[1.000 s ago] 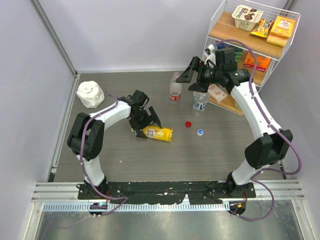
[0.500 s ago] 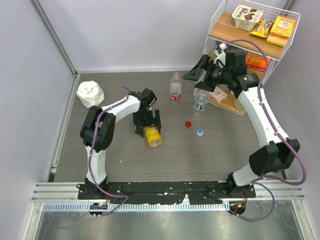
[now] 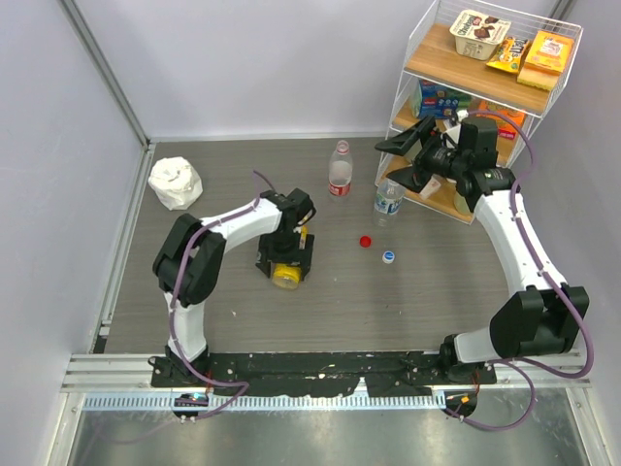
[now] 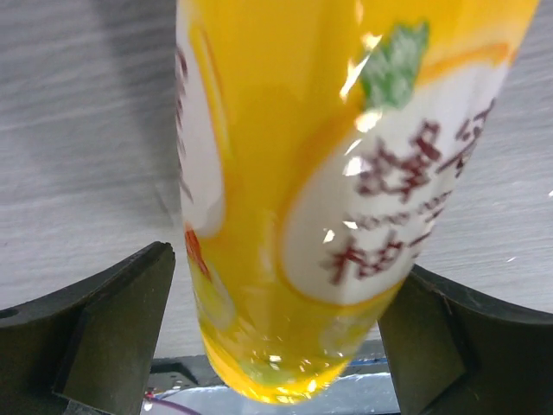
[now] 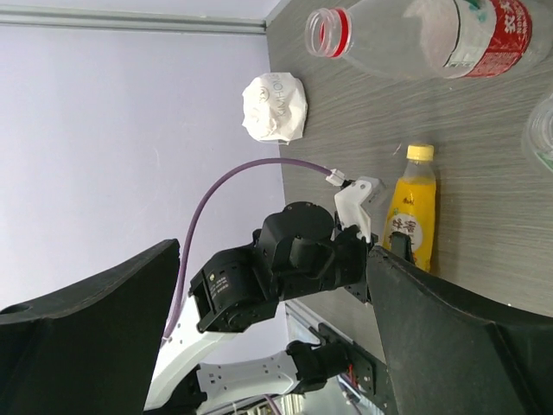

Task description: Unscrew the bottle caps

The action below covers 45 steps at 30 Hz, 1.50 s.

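Observation:
My left gripper [image 3: 284, 254] is open around the yellow bottle [image 3: 285, 278] near its base, and the bottle lies on the table with its base toward the near edge. In the left wrist view the bottle [image 4: 346, 173] fills the space between my fingers [image 4: 112, 333]. The right wrist view shows its yellow cap [image 5: 420, 153] still on. The tall clear bottle [image 3: 339, 171] with a red label and the small clear bottle [image 3: 388, 200] stand uncapped. A red cap [image 3: 366, 241] and a pale cap [image 3: 388, 256] lie loose on the table. My right gripper [image 3: 400, 163] is open, empty and raised.
A wire shelf [image 3: 419, 58] with boxed snacks stands at the back right, just behind my right gripper. A crumpled white wad [image 3: 176, 183] lies at the back left. Grey walls close in the left and back sides.
My left gripper has swung the yellow bottle from lying crosswise to pointing its base at the near edge. My right arm has drawn back to the right, away from the small bottle.

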### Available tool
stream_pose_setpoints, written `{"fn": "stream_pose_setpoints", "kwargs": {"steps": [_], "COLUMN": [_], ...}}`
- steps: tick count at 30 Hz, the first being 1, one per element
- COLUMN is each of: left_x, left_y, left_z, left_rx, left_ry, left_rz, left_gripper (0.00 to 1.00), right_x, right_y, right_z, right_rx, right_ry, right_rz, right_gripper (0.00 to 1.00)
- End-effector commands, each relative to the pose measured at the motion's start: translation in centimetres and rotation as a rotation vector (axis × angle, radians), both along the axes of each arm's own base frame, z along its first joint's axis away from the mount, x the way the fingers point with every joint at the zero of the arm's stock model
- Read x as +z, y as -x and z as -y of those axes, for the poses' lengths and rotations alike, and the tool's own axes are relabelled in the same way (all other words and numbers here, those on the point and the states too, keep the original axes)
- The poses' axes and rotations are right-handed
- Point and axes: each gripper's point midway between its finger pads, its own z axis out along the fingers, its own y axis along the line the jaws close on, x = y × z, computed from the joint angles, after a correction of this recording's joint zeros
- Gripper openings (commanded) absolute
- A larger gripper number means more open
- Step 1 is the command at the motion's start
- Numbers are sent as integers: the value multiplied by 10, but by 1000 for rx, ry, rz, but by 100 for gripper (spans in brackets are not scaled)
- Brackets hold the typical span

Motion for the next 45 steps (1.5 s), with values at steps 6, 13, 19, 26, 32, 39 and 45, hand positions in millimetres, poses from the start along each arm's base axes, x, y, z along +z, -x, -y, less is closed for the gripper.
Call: {"fn": "stream_pose_setpoints", "kwargs": {"steps": [6,13,19,26,32,39,45], "left_x": [6,7,15,84,189,258,282], "left_y": [14,7,3,-8,5,41,58], "left_z": [-28,-16,-15,-8,5,25,33], "left_rx": [-9,-16,-52,-68,-121,-111,-126], "left_ry": [-35,33,47,152,375,637,721], "left_rz": [94,145,177,340,547,593,608], "left_gripper": [92,76,58,52,49,45,43], "right_x": [22,27,26,43,65,90,108], "right_y": [11,18,27,35,44,50,67], "right_z": [2,7,0,-32,-75,-110,-143], "right_rx": [76,95,123,209,278,320,399], "right_ry": [98,192,256,333,264,130,28], "right_rz": [40,48,59,106,134,187,252], "right_gripper": [93,93,93,93,93,93,93]}}
